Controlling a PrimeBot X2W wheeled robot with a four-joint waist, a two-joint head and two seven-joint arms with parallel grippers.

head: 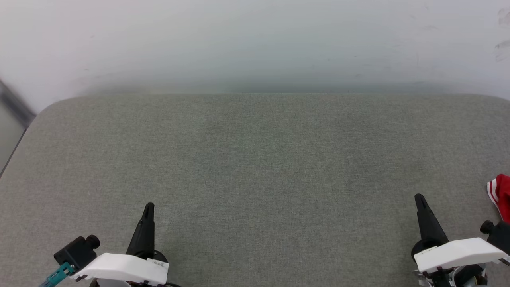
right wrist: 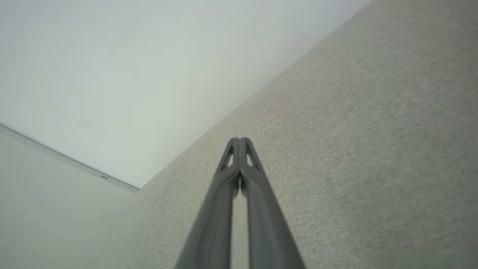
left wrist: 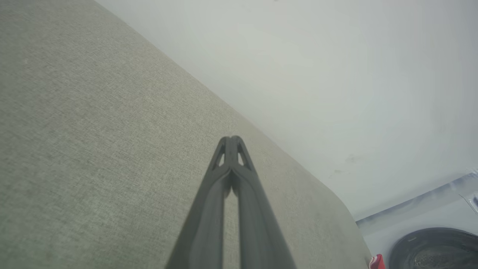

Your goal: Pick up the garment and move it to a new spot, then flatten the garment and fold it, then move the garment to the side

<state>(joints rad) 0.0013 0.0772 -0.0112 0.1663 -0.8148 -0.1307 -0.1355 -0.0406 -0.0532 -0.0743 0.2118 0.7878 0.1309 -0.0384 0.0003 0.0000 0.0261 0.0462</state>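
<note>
Barely seen garment [head: 503, 191], axis unclear; left end effector [head: 149, 207], right end effector [head: 419, 198] pressed together.

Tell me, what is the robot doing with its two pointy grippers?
Nothing is being handled right now. The left gripper and right gripper are both shut and empty over the grey fabric-covered table. The red garment with white-striped trim lies at the table's right edge, beside the right gripper, not gripped.

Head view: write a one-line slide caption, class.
Left gripper and right gripper, both shut and empty, at a grey table; red-and-white garment at the right edge.
</note>
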